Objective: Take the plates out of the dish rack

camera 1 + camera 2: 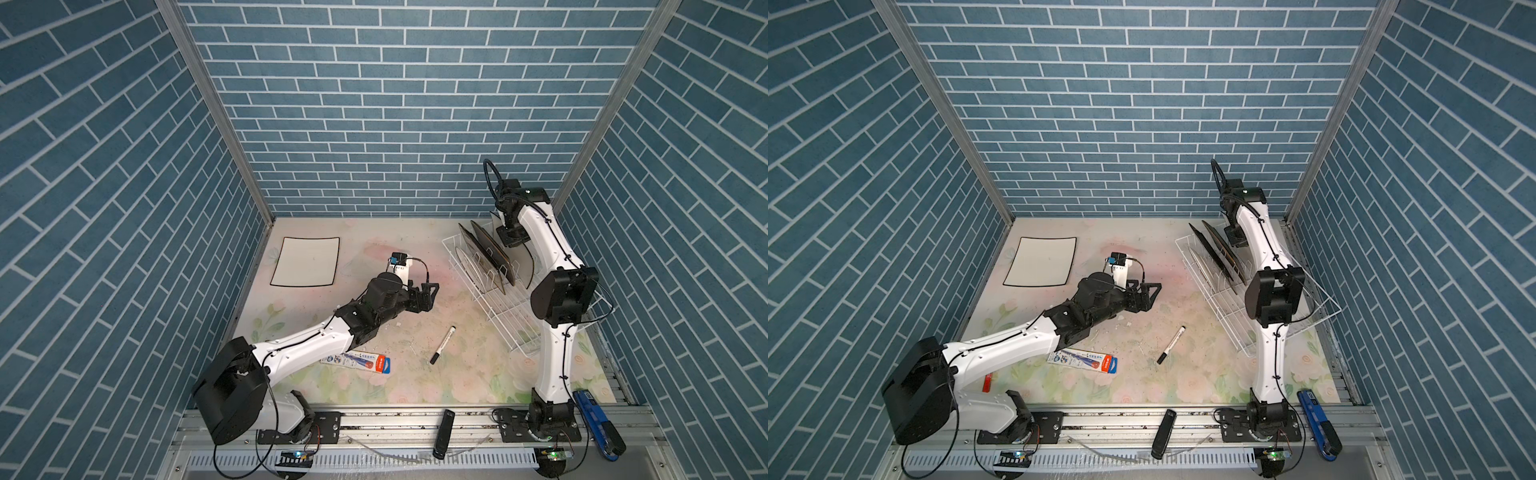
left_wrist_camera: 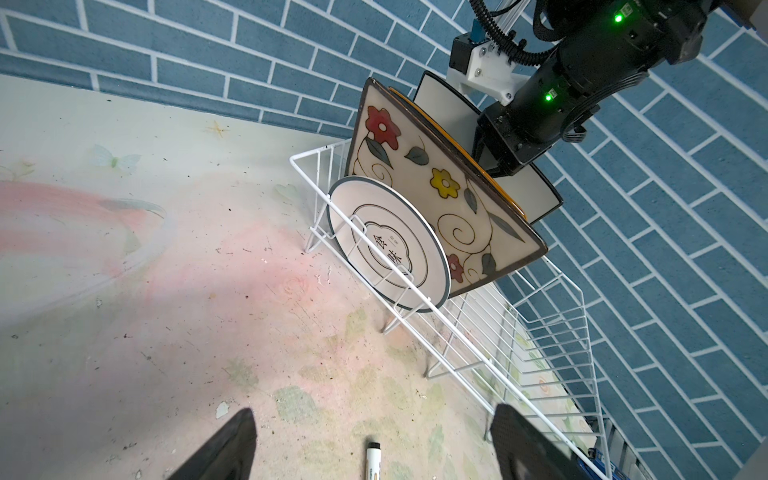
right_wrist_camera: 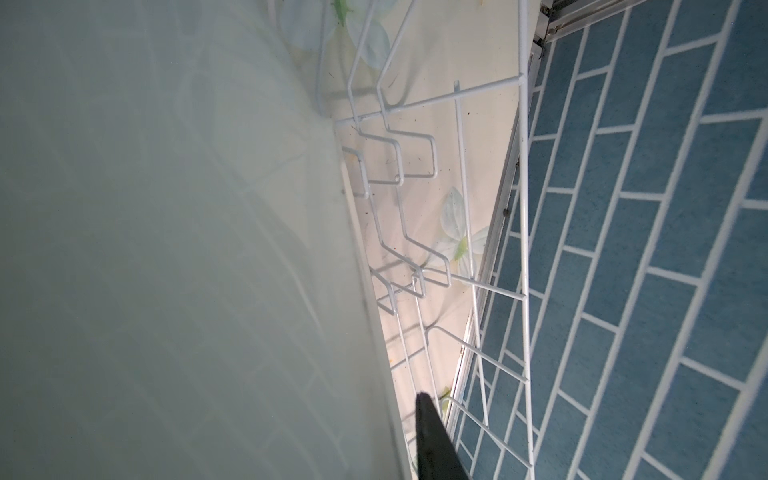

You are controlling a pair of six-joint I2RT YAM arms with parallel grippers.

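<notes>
My right pincer (image 2: 496, 166) is pinched on the top rim of the held white plate (image 2: 438, 99), the rearmost one at the back end of the dish rack (image 2: 540, 374). I grip from above because the upright prongs only let a plate leave upward, and the rim is the one part thin enough to sit between the jaws. In the right wrist view one finger (image 3: 432, 440) lies along the plate's edge and its pale glazed face fills most of the frame. The other finger is hidden behind it, and I cannot tell whether the lower edge sits in a slot. The plate is a rounded square, smooth and glossy with a thin black border, so I judge it slippery and apt to swing in so narrow a pinch. In front of it lean a dark plate with an orange edge (image 2: 405, 97), the floral plate (image 2: 440, 199) and the small round plate (image 2: 390, 249) with its centre emblem. The rack is thin white wire with sloping sides, set along the right edge of the tabletop (image 1: 374, 249) toward the far right corner. My left pincer (image 2: 374, 409) is spread wide and empty over the middle, facing the rack. A flat white plate (image 1: 305, 262) lies near the far left corner, and a marker (image 1: 443, 345) nearer the front edge.
</notes>
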